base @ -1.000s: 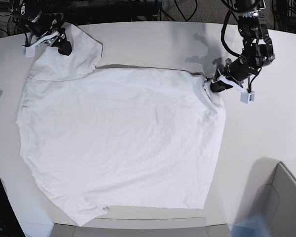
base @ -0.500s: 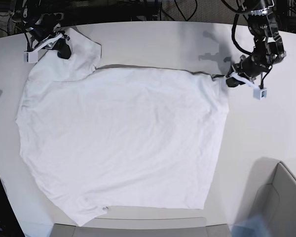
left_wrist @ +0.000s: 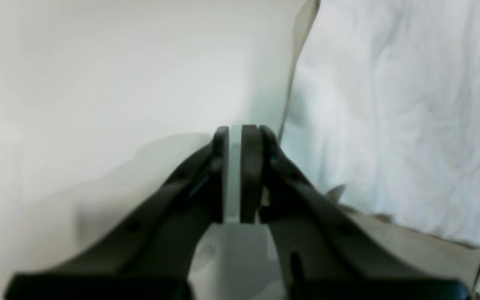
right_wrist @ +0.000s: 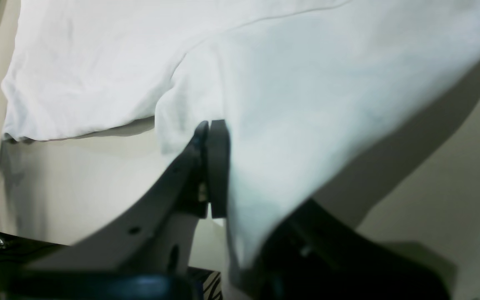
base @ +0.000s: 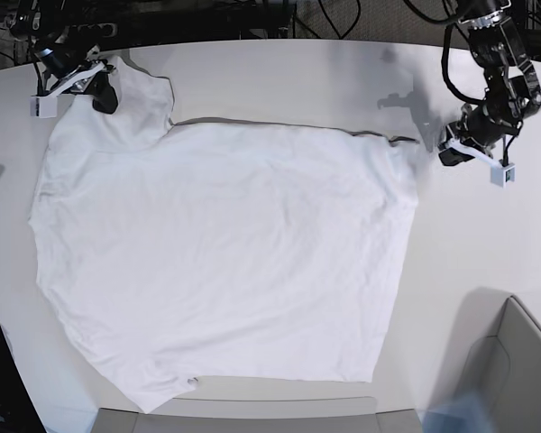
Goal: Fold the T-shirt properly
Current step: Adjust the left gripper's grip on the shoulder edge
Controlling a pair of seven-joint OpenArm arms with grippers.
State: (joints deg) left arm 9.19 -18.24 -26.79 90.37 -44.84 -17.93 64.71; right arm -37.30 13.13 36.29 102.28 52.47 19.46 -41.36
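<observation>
The white T-shirt [base: 216, 262] lies spread flat on the white table [base: 298, 81]. At the far left corner my right gripper [base: 102, 90] is shut on its sleeve. In the right wrist view the cloth [right_wrist: 306, 83] drapes over one finger of that gripper [right_wrist: 210, 129]. My left gripper [base: 448, 152] hovers over bare table just right of the shirt's far right corner. In the left wrist view this gripper [left_wrist: 233, 133] shows a narrow gap with nothing in it, and the shirt [left_wrist: 390, 104] lies off to its right.
A grey bin [base: 514, 361] stands at the near right corner. Dark cables [base: 252, 13] run behind the table's far edge. A grey strip [base: 234, 419] lies along the front edge below the shirt's hem.
My left gripper has slid right, off the shirt's corner, and let go of it. My right gripper has closed on the sleeve and drawn it toward the left.
</observation>
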